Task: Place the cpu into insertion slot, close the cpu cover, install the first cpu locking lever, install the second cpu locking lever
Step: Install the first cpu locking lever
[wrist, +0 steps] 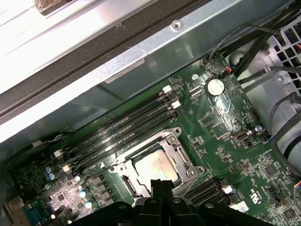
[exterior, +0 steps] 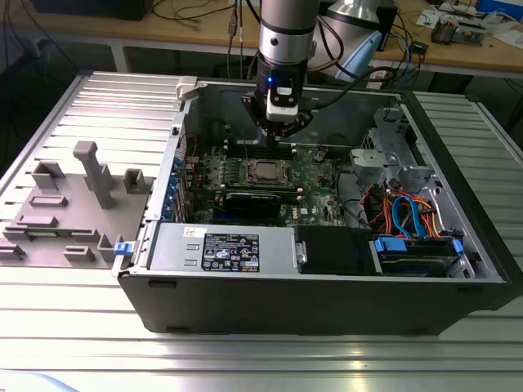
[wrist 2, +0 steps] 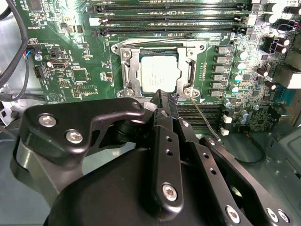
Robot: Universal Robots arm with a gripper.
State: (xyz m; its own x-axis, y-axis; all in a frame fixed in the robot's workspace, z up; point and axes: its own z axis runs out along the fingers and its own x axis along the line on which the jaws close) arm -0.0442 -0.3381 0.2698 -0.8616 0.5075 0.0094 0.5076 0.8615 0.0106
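Your pincer (wrist 2: 162, 95), closed and empty, hovers just beside the cpu cover (wrist 2: 132, 70), which lies down over the seated cpu (wrist 2: 159, 73). The locking-lever step looks in hand, demanding fine aim.

The arm (exterior: 288, 20) is a silver-grey cylinder ringed by a black band, with a small blue light (exterior: 271, 80) glowing at its wrist. Its pincer (wrist 2: 162, 96) is matte black, built of flat jointed links fastened with silver screws (wrist 2: 170, 190).
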